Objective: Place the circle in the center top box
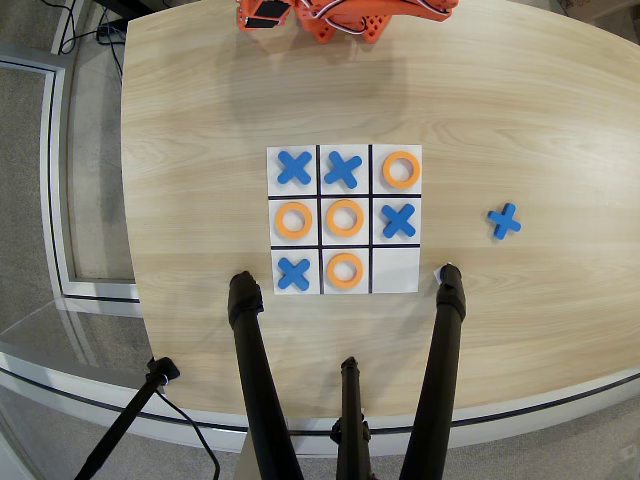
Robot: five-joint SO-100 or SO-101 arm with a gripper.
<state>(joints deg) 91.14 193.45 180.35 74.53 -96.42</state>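
The fingers are sitting folded up in the orange gripper point(345, 22) at the table's point(200, 100) top edge in the overhead view, and I cannot tell whether they are parted or closed; I am seeing nothing between them. Reading outward from them, I am looking at the board point(344, 220). Its nearest row is showing two blue crosses and an orange ring, the next row two rings and a cross. Farthest from the fingers, straight across the board, the circle point(344, 270) is lying flat inside the center bottom box point(344, 289), clear of its black lines. I am judging the placement done. A ring has no long axis to align.
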